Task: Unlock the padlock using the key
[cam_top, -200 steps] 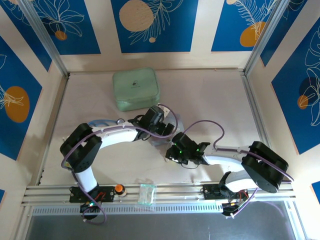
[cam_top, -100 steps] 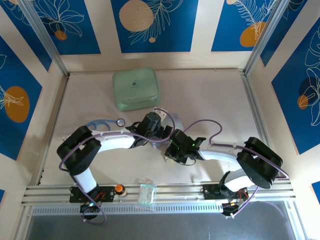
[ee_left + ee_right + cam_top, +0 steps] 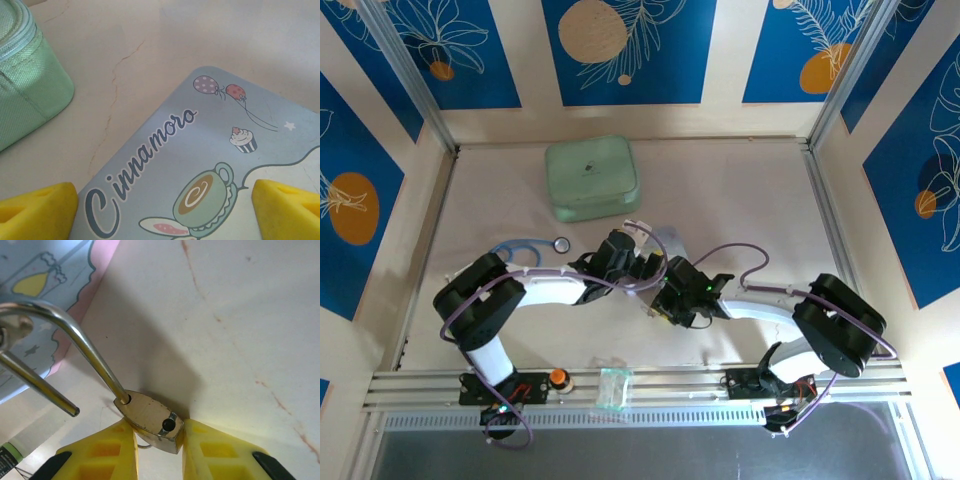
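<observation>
The padlock is a small brass body pinched between the yellow fingers of my right gripper. Its silvery shackle stands swung open, with one leg in the body and the free end hanging loose beside an empty hole. A thin wire ring peeks out under the body; the key itself is hidden. In the top view the right gripper sits mid-table, just near of the left gripper. The left gripper is open, its yellow fingertips wide apart above the pale blue cartoon tin.
A mint-green zip case lies at the back of the table. A blue looped cord with a round disc rests by the left arm. An orange-capped bottle and a clear packet sit on the front rail.
The left arm has shifted slightly, uncovering more of the blue looped cord. The right gripper has hardly moved, staying close beside the left gripper.
</observation>
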